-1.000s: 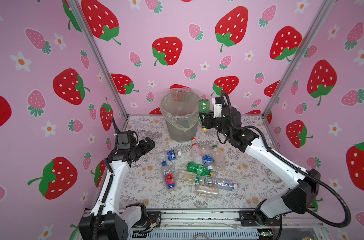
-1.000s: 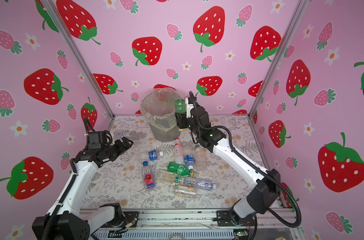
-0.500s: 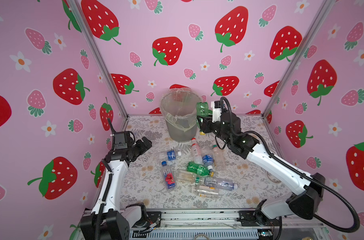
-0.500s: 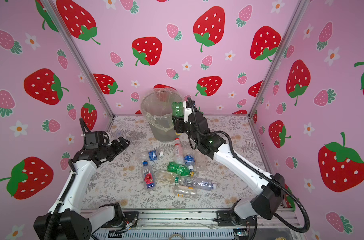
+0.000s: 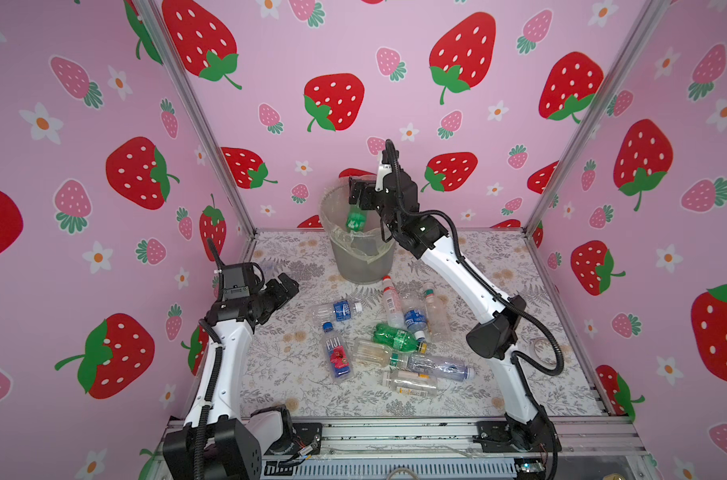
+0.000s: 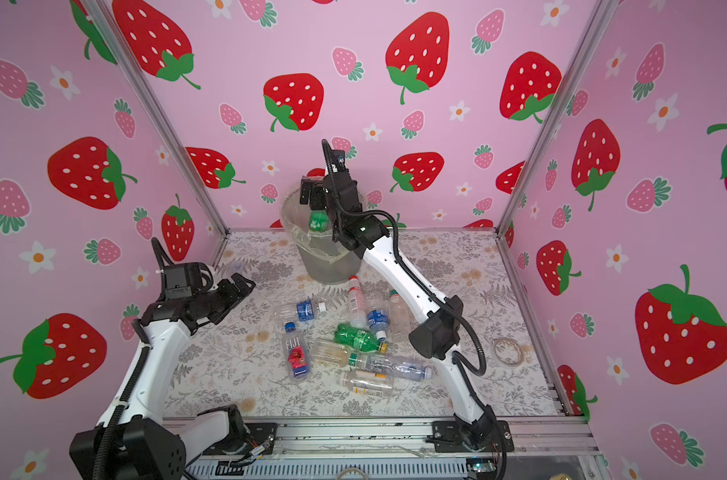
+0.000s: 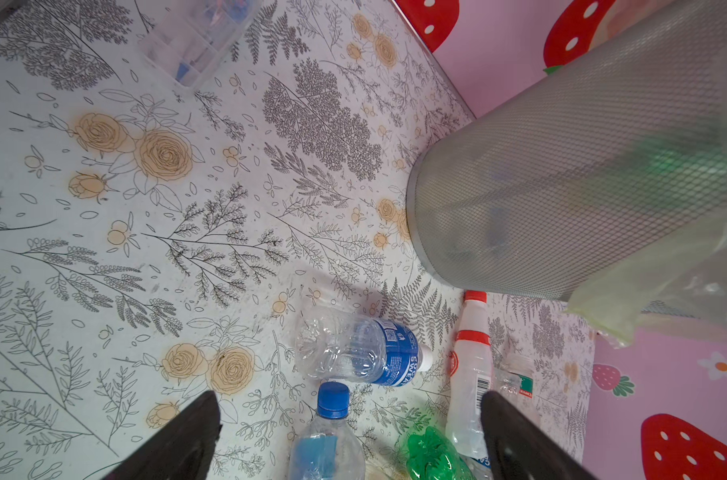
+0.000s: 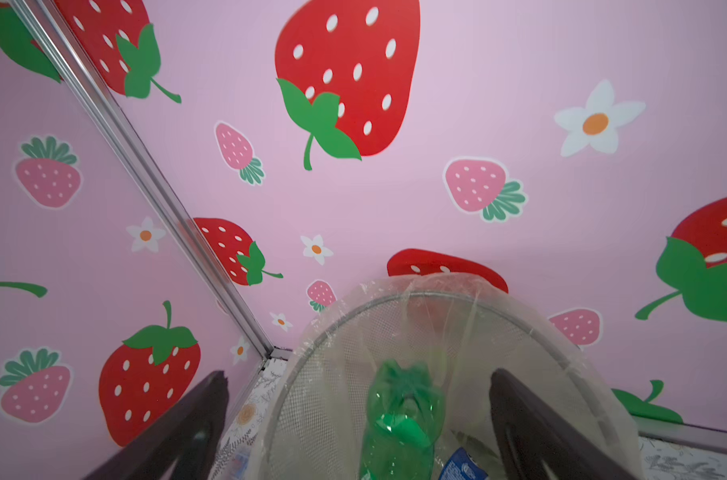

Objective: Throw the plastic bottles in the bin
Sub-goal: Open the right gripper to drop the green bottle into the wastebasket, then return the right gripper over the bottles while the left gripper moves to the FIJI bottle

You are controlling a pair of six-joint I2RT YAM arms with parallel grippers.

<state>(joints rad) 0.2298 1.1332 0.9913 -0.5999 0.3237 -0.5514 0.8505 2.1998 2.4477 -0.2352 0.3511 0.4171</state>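
The right pincer (image 5: 355,194) stands over the mouth of the bin (image 5: 366,266) with its jaws spread wide, gripping nothing. A green bottle (image 8: 403,419) sits between the fingers but clear of both, inside the lined rim, and is judged to be dropping into the bin. A blue-labelled bottle (image 8: 463,467) is visible deeper inside; what else the bin holds cannot be told. The left pincer (image 5: 287,286) is likewise open and empty, held low over the bench (image 5: 519,266) near the scattered bottles and pointed toward them. About nine plastic bottles (image 5: 397,336) lie on the bench in a loose cluster in front of the bin, all on their sides, several touching or overlapping. The nearest, a red-capped bottle (image 5: 388,297), has its cap almost at the bin's base. Progress assessment: at least two bottles are accounted for, and the greater part of the work is left. The left pincer appears the better placed for the next pick.
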